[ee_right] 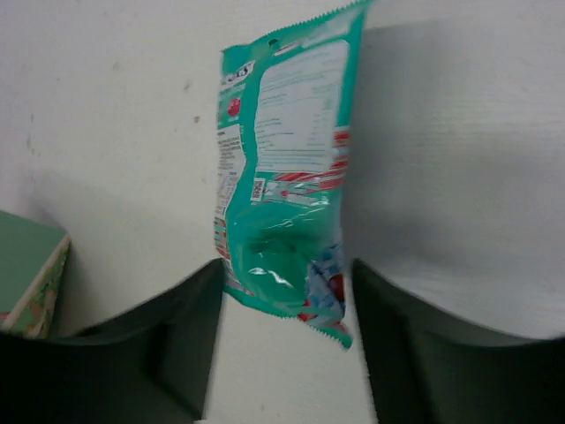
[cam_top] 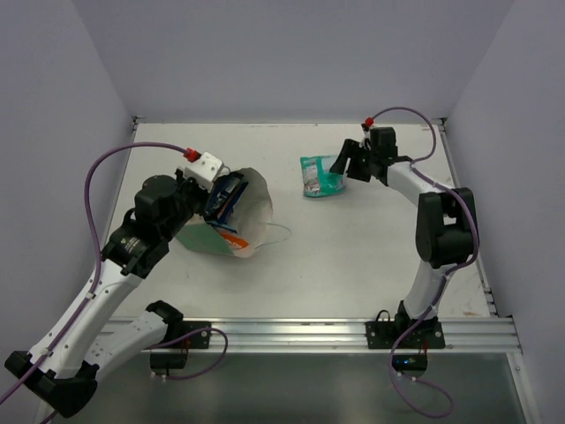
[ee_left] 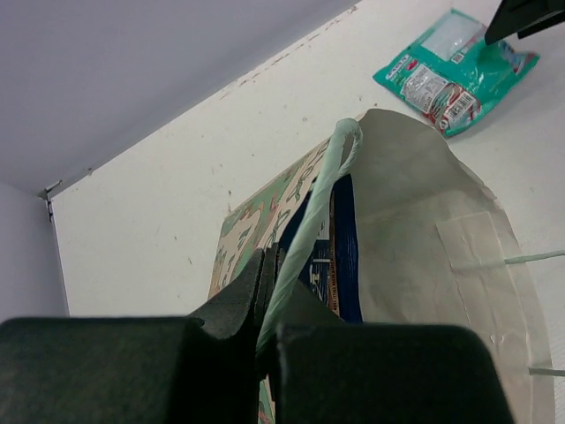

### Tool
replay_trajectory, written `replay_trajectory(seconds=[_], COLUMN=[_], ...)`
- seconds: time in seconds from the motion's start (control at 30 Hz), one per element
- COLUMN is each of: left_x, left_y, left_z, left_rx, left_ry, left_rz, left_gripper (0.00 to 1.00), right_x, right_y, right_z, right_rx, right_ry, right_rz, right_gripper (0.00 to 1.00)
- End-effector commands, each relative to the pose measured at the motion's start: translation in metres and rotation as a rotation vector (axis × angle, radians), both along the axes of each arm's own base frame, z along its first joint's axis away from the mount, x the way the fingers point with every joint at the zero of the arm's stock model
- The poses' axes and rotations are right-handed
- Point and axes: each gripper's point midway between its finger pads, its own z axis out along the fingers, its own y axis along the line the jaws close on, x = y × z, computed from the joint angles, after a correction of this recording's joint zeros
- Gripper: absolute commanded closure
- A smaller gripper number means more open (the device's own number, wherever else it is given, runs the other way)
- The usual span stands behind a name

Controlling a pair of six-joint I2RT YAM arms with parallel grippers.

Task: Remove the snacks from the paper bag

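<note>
Left end effector (ee_left: 265, 296) is clamped on the string handle (ee_left: 313, 221) of the paper bag (ee_left: 424, 265). The bag hangs tilted at left-centre with its mouth facing right and blue packets (ee_left: 346, 256) visible inside. Right end effector (ee_right: 284, 287) is right of centre, jaws parted above and beside the teal-green packet (ee_right: 291, 177), which lies on the bench (cam_top: 353, 256), not gripped.

Risks:
- The thin string is the only hold. If it slips or tears, the bag drops and its mouth may collapse.
- A right reach into the mouth could shove the bag or snag the loose handle (ee_left: 521, 259).
- If lowered, a finger could drag the teal-green packet.
</note>
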Motion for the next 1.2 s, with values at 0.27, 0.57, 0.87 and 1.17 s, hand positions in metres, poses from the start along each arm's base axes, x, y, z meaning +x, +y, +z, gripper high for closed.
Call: replay_trajectory(seconds=[0.27,0.57,0.87,1.17], left_x=[-0.004,-0.004,-0.004,-0.003], left_y=[-0.002,-0.005,-0.003,-0.008], left_z=[0.018,0.015,0.02,0.029], left_rx=[-0.017,-0.014,-0.046,-0.096], left_ry=[-0.052,-0.036,-0.038,-0.037], left_rz=[-0.037,-0.047,-0.025,-0.031], left_gripper=[1.0,1.0,1.0,1.0], right_x=[-0.072,-0.201,-0.237,-0.242], right_y=[-0.02,0.163,0.265,0.298], right_z=[0.148,0.202,0.144,0.103], right_rx=[-0.145,-0.015,0.01,0.035], right_ry=[-0.324,-0.655,-0.67,-0.625], right_rz=[0.058,0.703,0.977,1.055], right_gripper=[0.03,0.06,0.14,0.19])
